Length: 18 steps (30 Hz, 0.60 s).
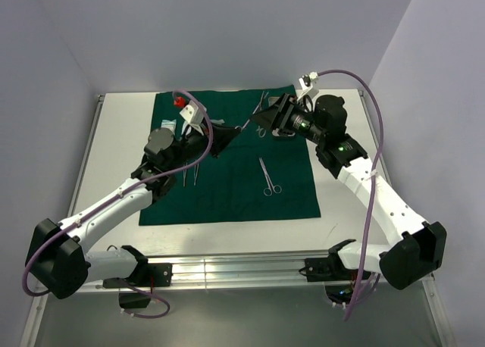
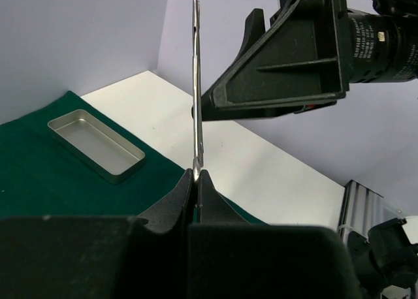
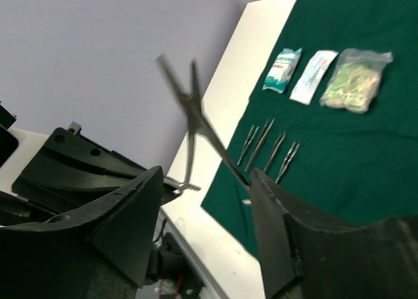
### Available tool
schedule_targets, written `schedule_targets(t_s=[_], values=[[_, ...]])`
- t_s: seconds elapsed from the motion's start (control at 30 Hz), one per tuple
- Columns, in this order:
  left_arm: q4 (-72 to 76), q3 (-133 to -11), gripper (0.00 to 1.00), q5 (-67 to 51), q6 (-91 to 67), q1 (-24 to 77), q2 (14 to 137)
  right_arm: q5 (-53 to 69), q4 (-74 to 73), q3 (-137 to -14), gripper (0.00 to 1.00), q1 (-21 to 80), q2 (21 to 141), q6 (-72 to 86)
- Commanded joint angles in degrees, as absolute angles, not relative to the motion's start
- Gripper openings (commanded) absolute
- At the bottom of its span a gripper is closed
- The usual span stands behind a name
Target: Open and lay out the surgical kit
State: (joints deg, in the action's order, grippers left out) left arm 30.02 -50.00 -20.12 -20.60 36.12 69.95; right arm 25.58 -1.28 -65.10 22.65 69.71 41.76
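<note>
Cloth (image 1: 227, 195) lies spread flat on the table (image 1: 121, 120), so the wrap looks already opened and what remains is the laying out. The left pincer (image 2: 197, 177) is clenched on the very end of a slim steel clamp (image 2: 196, 83) and holds it upright in the air, well off the cloth. That pinch at the tip leaves the rest of the shaft bare, which reads as an offer to the other arm. The right pincer (image 3: 206, 175) faces it from the far side, jaws apart and the clamp's shaft between them. The clamp shows between and beyond them, blurred in that view, and whether either jaw touches the steel I cannot tell. A handover seems likely, so that the right arm can set the clamp down on its own side. The tray (image 2: 95, 139) sits empty on the cloth, off to one side of the left pincer. Three packets (image 3: 313, 77) lie in a row near one edge, with four slim tools (image 3: 268, 149) side by side next to them, and scissors (image 1: 267, 179) lie alone nearer the middle. Thin steel held at one end may pivot or slip if the left lets go before the right has closed
</note>
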Motion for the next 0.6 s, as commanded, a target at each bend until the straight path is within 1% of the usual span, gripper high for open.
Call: schedule_targets(t_s=[0.0,0.17,0.23,0.37,0.4,0.47,0.57], values=[[30.76,-52.91,0.00,-16.44,-17.93,37.09,69.96,25.40,0.53,-65.48,0.62,24.34,69.79,44.82],[29.80,-53.09,0.00,-13.63,-16.44,38.49,70.58,23.91,-1.23,-65.21,0.57,26.10,69.96,45.70],[29.79,-53.00,0.00,-13.19,-15.65,39.20,70.66,22.94,-2.02,-65.39,0.52,26.37,70.14,46.23],[29.71,-53.00,0.00,-11.69,-14.41,40.25,70.93,21.27,-3.87,-66.44,0.47,26.54,70.84,47.02],[29.71,-52.91,0.00,-11.34,-14.24,40.51,71.10,21.18,-3.95,-66.71,0.45,26.63,71.01,47.11],[29.79,-52.82,0.00,-11.16,-14.15,40.69,71.19,20.13,-5.44,-67.15,0.45,26.72,71.37,47.20],[30.06,-52.65,0.00,-10.29,-14.15,40.87,71.02,20.47,-5.27,-67.06,0.48,26.72,70.76,45.62]])
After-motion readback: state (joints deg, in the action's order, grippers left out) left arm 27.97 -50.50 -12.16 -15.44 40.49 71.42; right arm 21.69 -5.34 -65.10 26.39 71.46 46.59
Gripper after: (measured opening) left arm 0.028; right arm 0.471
